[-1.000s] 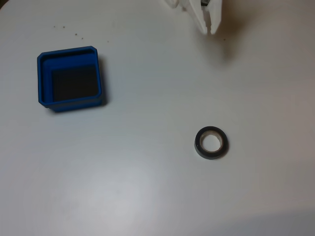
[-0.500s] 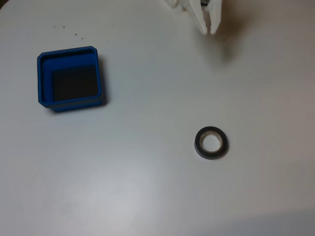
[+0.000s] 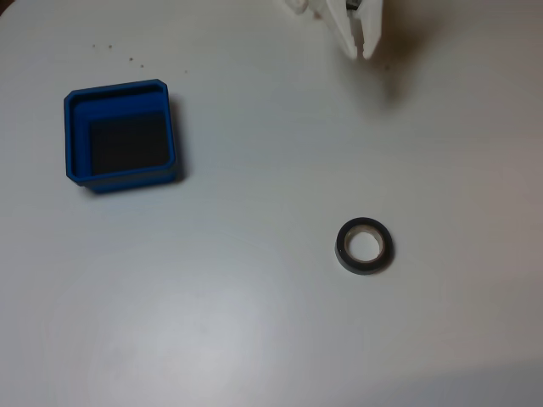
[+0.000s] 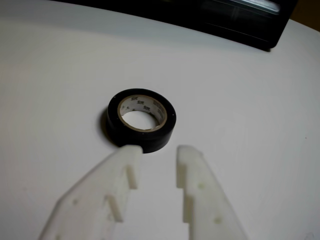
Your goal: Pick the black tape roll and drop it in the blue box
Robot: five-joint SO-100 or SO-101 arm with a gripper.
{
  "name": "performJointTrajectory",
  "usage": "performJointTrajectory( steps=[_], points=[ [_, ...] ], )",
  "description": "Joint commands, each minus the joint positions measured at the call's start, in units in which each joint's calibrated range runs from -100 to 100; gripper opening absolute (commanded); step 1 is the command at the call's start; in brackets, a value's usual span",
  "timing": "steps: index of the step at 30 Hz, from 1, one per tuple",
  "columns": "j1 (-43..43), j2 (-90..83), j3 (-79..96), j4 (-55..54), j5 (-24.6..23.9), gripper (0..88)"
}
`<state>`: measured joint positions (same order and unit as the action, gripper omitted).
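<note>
Fingers of my gripper (image 4: 159, 150) stand apart above bare table (image 3: 254, 322); black tape roll (image 4: 141, 120) lies beyond, blue box (image 3: 120, 136) far left, possibly empty.

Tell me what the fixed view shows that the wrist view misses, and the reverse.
Fixed view alone: the square bright-blue plastic box with its dark floor, sitting far left of the roll, nothing inside it. Wrist view alone: the printed lettering on the roll's pale inner core, the gap between the white hand's open fingers, and a dark object along the far table edge. Both: the small black tape roll lying flat on the white table, untouched, with the hand apart from it.
</note>
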<state>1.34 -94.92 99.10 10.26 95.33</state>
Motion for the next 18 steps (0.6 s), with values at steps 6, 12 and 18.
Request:
performJointTrajectory(
  steps=[6, 12, 18],
  points=[
    [0.0, -1.8, 0.1, -1.4, -0.1, 0.7],
    [0.0, 4.1, -1.1, -1.4, 0.2, 0.7],
    [0.0, 5.8, -2.9, -1.4, 0.5, 0.7]
  ],
)
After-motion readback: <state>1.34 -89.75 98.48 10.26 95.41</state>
